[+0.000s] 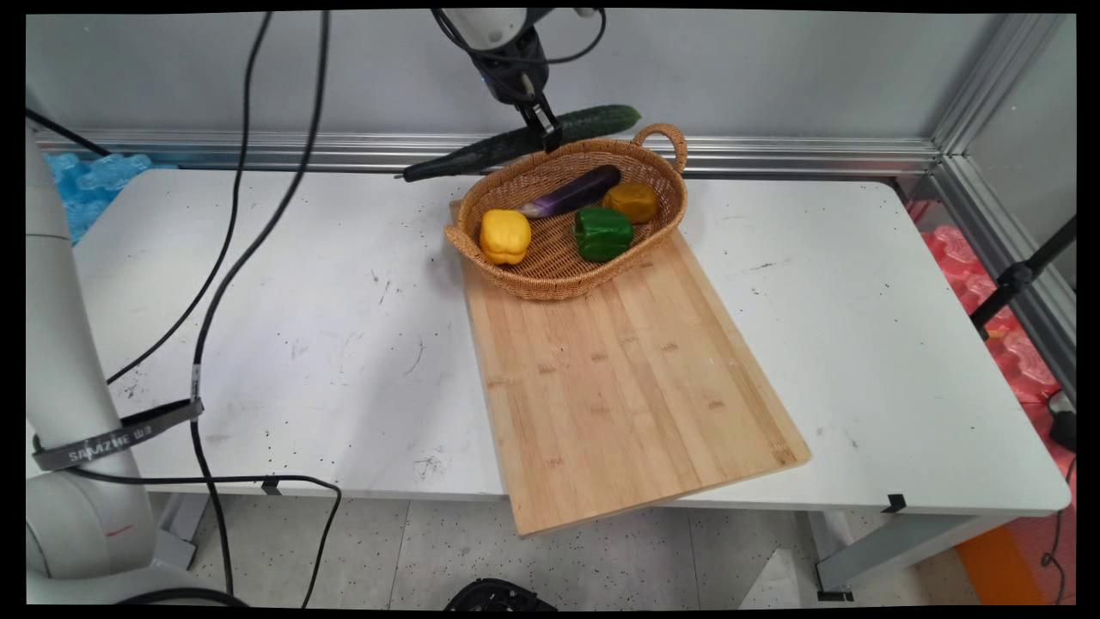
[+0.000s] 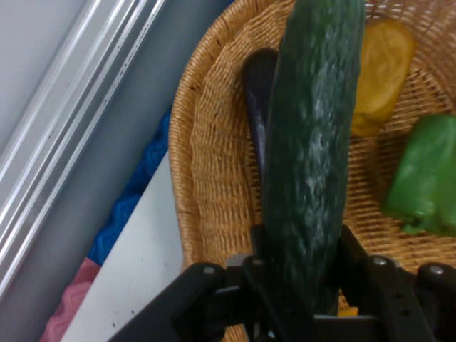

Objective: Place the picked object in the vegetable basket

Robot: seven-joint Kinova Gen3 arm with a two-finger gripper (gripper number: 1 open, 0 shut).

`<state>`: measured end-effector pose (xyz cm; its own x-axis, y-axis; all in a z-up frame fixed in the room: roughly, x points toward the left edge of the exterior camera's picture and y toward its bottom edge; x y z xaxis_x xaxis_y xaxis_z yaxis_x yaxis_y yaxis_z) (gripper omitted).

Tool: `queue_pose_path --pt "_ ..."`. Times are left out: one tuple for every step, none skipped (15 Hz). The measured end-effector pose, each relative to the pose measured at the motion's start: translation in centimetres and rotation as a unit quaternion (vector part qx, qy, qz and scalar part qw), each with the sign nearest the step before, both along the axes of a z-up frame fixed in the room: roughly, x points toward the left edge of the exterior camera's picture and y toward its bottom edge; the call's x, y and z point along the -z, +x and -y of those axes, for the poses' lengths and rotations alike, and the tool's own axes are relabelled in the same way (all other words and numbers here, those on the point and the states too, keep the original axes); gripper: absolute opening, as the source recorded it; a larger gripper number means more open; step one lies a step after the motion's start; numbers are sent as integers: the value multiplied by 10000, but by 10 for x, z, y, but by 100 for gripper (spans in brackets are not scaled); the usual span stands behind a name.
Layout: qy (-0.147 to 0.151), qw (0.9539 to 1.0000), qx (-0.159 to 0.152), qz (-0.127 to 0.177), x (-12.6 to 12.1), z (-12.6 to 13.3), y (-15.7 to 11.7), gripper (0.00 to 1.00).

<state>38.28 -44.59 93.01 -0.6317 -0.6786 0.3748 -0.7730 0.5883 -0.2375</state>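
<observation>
The gripper (image 1: 546, 131) hangs above the far rim of the wicker basket (image 1: 640, 249) and its two fingers are clamped on a long green cucumber (image 1: 481, 153). The cucumber is held in the air, almost level, with its right end a little higher and its left end reaching out past the basket over the far part of the white table (image 1: 301, 327). The basket stands on the far end of a wooden cutting board (image 1: 627, 387). Inside the basket lie a yellow pepper (image 1: 504, 235) on the left, a green pepper (image 1: 601, 233) to its right, a purple eggplant (image 1: 571, 193) behind them and an orange-yellow vegetable (image 1: 632, 202) on the far right
</observation>
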Motion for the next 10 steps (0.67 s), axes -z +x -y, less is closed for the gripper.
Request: queue_pose_path --pt "26 10000 26 25 8 7 0 0" --pt "52 10000 45 46 14 12 1 0" --pt "84 9999 65 69 22 18 1 0" --pt "120 9999 81 87 29 24 0 0" --pt "150 9998 91 99 36 29 0 0" --pt "181 9997 101 111 42 33 -1 0" --pt "223 9996 111 126 50 38 -2 0" --pt "258 9995 117 135 56 42 -3 0" --pt "281 9994 120 138 60 44 -3 0" --pt "320 9993 126 140 66 47 -5 0"
